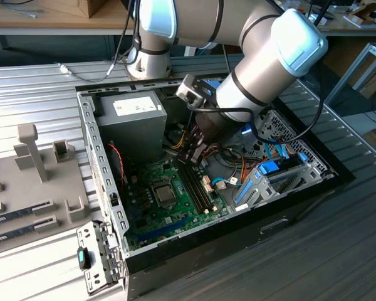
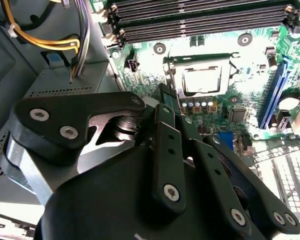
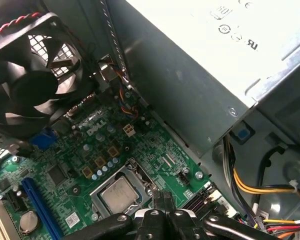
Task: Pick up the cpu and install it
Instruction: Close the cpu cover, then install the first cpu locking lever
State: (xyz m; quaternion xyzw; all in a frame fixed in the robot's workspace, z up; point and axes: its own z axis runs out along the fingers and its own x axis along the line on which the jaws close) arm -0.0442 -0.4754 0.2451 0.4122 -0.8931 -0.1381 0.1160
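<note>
The cpu (image 1: pixel 165 193) lies flat in its socket on the green motherboard (image 1: pixel 144 216), inside the open computer case; its silver top also shows in both wrist views (image 2: pixel 202 80) (image 3: pixel 119 194). A silver metal socket frame (image 2: pixel 200 57) surrounds it. My gripper (image 1: pixel 188 158) hangs above the memory slots, a short way from the socket toward the exterior view's right. In both wrist views its black fingers (image 2: pixel 165 107) (image 3: pixel 162 202) stand pressed together with nothing between them, their tips beside the socket and apart from the cpu.
A grey power supply (image 1: pixel 128 113) fills the case's far corner, with yellow and orange cables (image 3: pixel 260 185) beside it. Long dark memory slots (image 1: pixel 194 185) lie under the gripper. A black fan (image 3: pixel 30 85) and a drive cage (image 1: pixel 266 179) flank the board. Grey fixtures (image 1: pixel 31 150) stand outside.
</note>
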